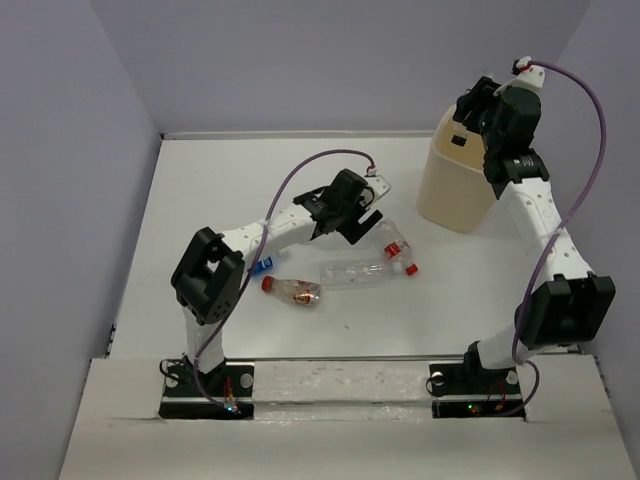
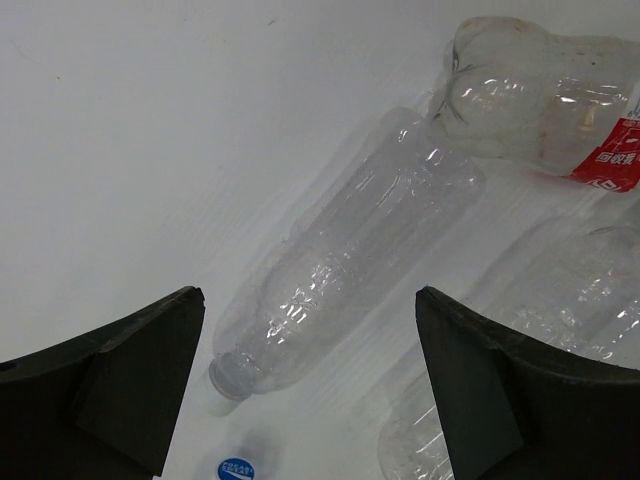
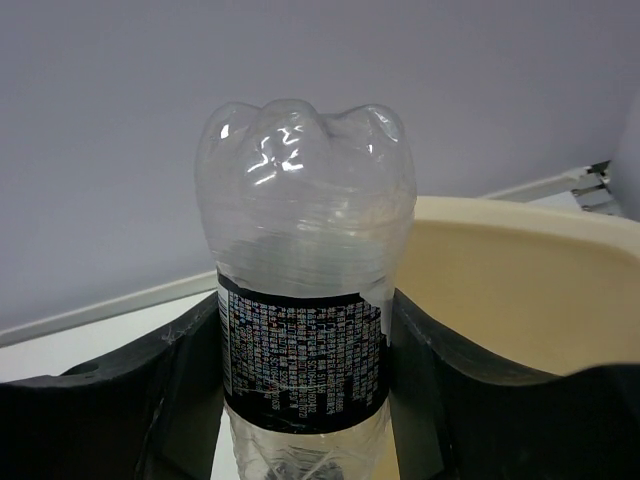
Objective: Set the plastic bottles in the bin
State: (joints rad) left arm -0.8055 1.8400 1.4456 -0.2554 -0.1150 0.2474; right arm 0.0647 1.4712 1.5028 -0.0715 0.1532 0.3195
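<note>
My left gripper (image 1: 357,224) is open above a cluster of plastic bottles lying on the table. In the left wrist view a clear unlabelled bottle (image 2: 350,250) lies slanted between the open fingers (image 2: 130,380), beside one with a red label (image 2: 520,90) and another clear one (image 2: 560,310). The top view shows a large clear bottle (image 1: 360,272), a red-capped bottle with an orange label (image 1: 298,291) and a blue-labelled one (image 1: 263,265). My right gripper (image 1: 470,112) is shut on a clear bottle with a black label (image 3: 305,300) held up over the cream bin (image 1: 455,185), whose rim (image 3: 520,240) shows behind.
White walls close in the table at the back and both sides. The bin stands at the back right. A blue-labelled bottle (image 2: 237,468) lies nearer the left arm's base.
</note>
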